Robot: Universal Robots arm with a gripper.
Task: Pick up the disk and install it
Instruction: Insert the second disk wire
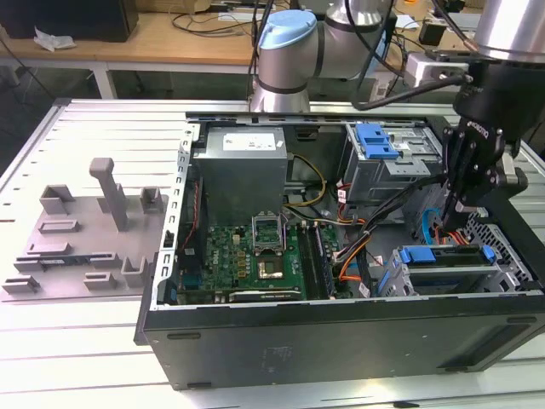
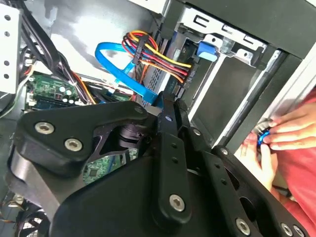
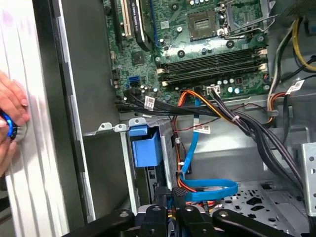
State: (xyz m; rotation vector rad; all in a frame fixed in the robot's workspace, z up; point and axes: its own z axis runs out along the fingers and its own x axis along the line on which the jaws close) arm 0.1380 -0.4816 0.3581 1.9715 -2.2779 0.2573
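Observation:
The disk [image 1: 443, 256], with its bright blue carrier bracket, sits in the lower drive bay at the front right corner of the open computer case [image 1: 341, 341]. Its blue bracket [image 3: 145, 150] also shows in the first wrist view, and its blue tab [image 2: 206, 50] in the second wrist view. My gripper [image 1: 454, 223] hangs inside the case just behind the disk, among the cables. Its fingers are shut together, with the tips [image 3: 170, 192] beside the blue data cable [image 3: 207, 190] and the coloured power wires [image 2: 158, 59]. I cannot tell whether they pinch a connector.
An upper grey drive cage with a blue clip [image 1: 375, 141] stands behind my gripper. The motherboard [image 1: 247, 256] and power supply [image 1: 243, 170] take up the case's left half. A grey fixture plate [image 1: 85, 239] lies left of the case. A person's hands hold a small blue and silver object outside it.

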